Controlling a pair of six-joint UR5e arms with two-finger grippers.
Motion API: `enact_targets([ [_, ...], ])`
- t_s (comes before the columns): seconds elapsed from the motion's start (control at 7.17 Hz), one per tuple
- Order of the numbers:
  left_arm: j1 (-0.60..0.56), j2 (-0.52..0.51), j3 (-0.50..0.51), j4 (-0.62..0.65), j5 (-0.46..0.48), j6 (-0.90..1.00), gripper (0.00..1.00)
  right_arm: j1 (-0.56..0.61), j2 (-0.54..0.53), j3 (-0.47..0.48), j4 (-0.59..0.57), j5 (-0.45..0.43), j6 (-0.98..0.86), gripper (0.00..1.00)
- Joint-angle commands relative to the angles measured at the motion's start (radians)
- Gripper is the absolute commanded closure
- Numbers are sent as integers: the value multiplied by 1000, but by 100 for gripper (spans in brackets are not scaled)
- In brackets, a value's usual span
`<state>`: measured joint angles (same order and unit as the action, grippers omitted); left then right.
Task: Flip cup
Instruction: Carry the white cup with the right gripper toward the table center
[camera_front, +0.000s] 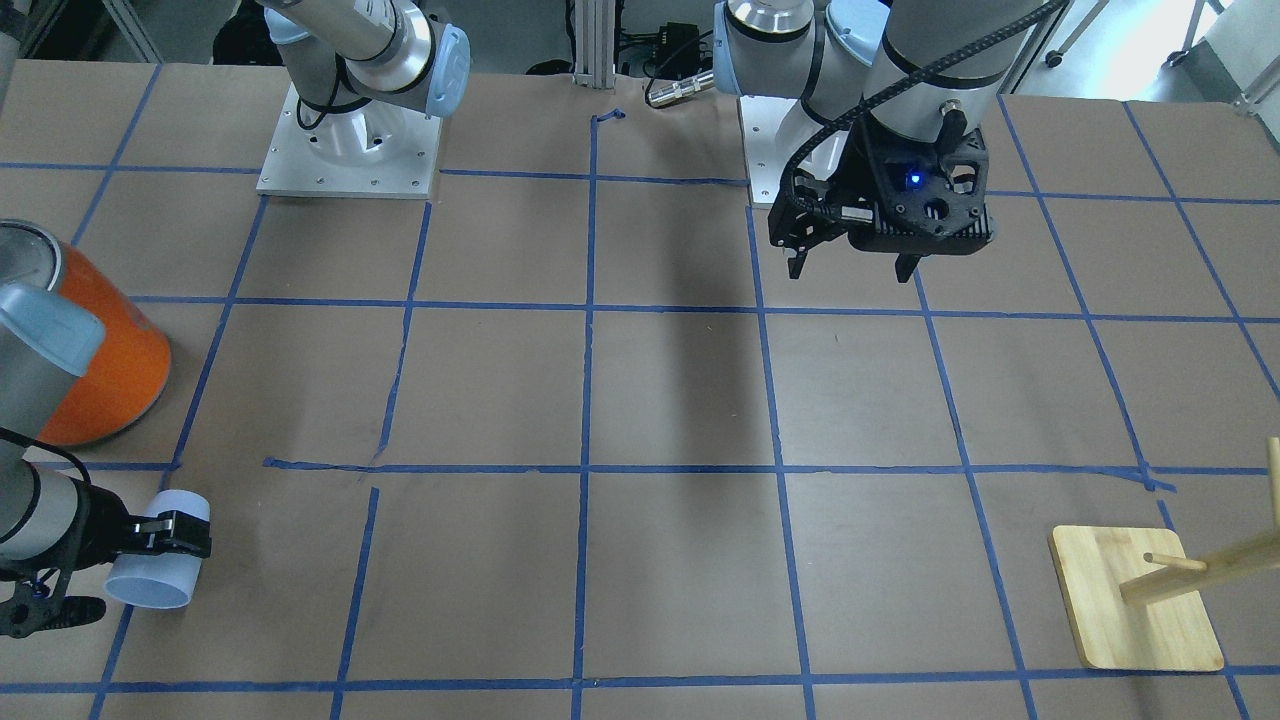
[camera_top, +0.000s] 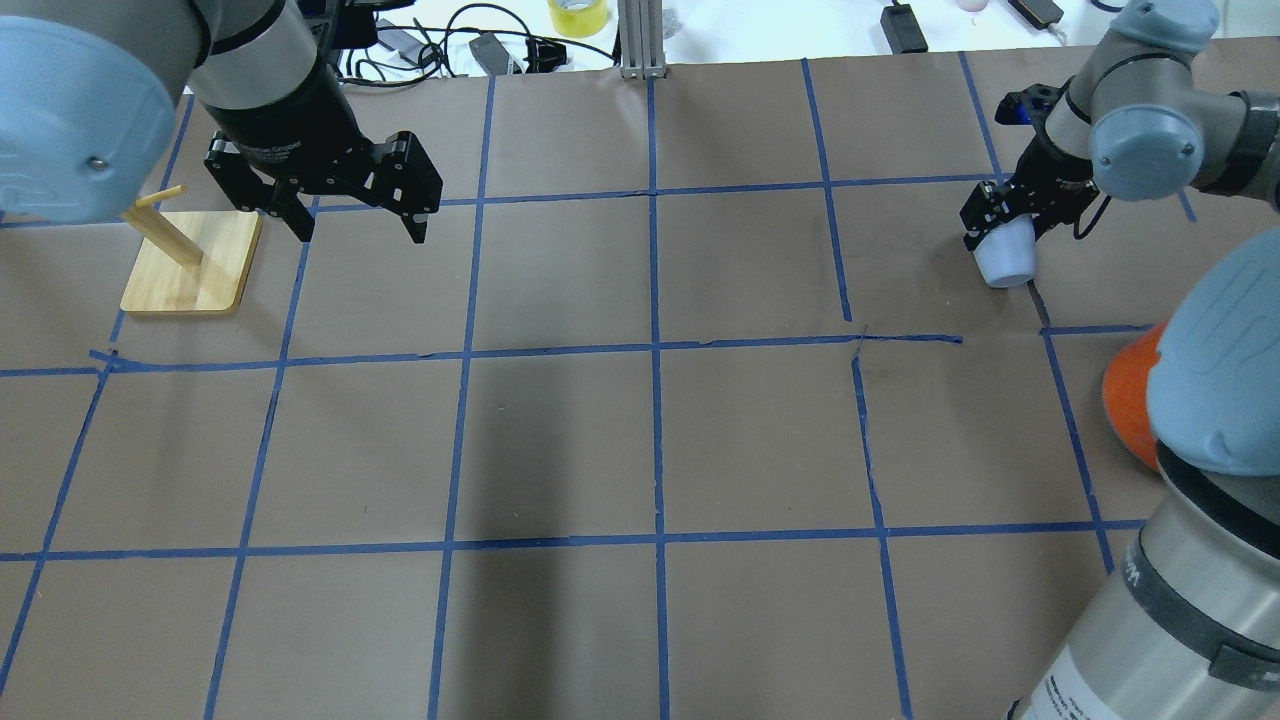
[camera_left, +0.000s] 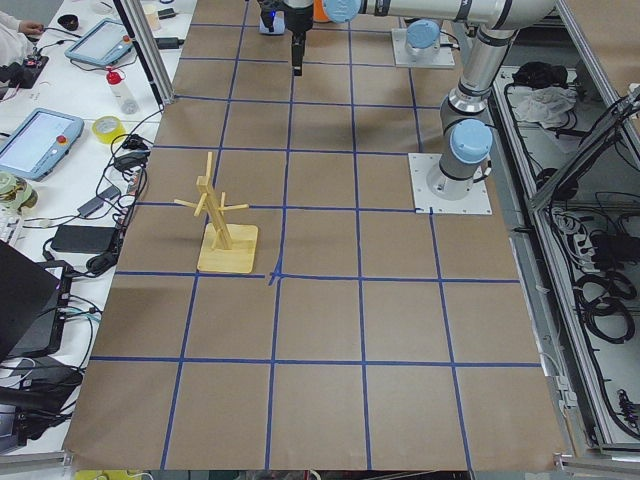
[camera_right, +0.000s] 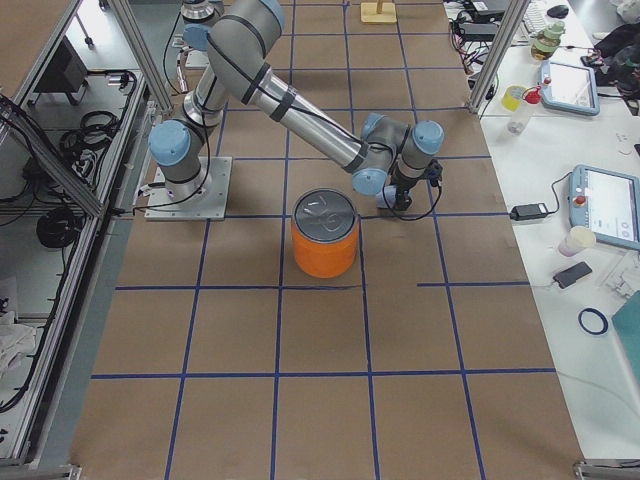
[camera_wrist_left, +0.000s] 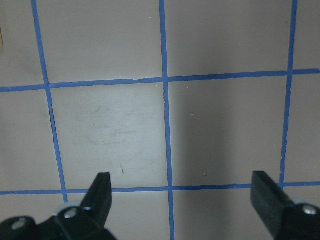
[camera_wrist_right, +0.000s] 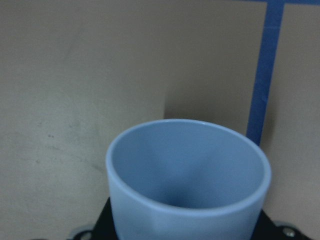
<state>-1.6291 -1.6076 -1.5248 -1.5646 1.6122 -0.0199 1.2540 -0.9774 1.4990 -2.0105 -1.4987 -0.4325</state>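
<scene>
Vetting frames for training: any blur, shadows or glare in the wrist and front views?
Right wrist view: the cup fills the bottom edge, slightly soft at close range. Left wrist view: tape lines sharp, right half shadowed, fingers slightly blurred. Front-facing view: broad shadow band down the middle of the table, no glare.

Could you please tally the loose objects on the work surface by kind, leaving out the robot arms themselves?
cup: 1
orange can: 1
wooden peg stand: 1
Total: 3
</scene>
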Motion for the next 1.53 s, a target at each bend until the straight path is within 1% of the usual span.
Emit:
enact_targets([
  [0.0, 0, 0, 0, 0, 0, 0, 0, 107, -82, 10, 3, 0, -91, 57],
  [0.28, 0, 2, 0, 0, 0, 1, 0, 294, -110, 9, -5, -3, -114, 58],
  [0.42, 0, 2, 0, 0, 0, 3, 0, 386, -103, 10, -48, -9, -115, 58],
  [0.56, 0, 5, 0, 0, 0, 5, 0, 480, -68, 1, -116, 0, -112, 57],
  [0.84, 3, 6, 0, 0, 0, 9, 0, 597, -14, -13, -178, 0, -117, 57],
  [0.98, 5, 6, 0, 0, -1, 5, 0, 646, -12, -13, -201, -11, -135, 57],
  [1.12, 6, 6, 0, 0, -2, 6, 0, 682, -15, -11, -202, -20, -246, 58],
  [1.26, 5, 6, 0, 0, -2, 6, 0, 711, -14, -9, -202, -65, -373, 60],
  [1.4, 6, 6, 0, 0, -2, 6, 0, 747, -12, -3, -212, -87, -488, 60],
])
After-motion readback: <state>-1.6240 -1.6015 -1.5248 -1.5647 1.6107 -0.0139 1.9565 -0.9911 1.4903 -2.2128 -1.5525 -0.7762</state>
